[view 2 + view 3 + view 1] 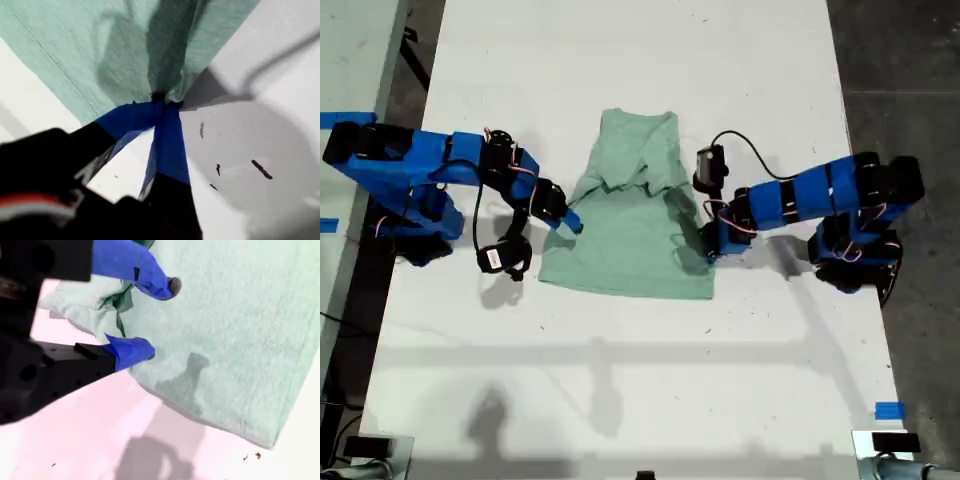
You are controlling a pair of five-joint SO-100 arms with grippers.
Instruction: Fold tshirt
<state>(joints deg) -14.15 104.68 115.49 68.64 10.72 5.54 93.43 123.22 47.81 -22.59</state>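
First pincer (162,102) pinches tshirt (632,215); second pincer (150,317) agape.

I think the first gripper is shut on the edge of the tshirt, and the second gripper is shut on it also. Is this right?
Not quite. My second gripper is open, not shut: the second wrist view shows its jaws apart, with a bunched fold of the tshirt between them. My first gripper is indeed shut on the tshirt's edge.
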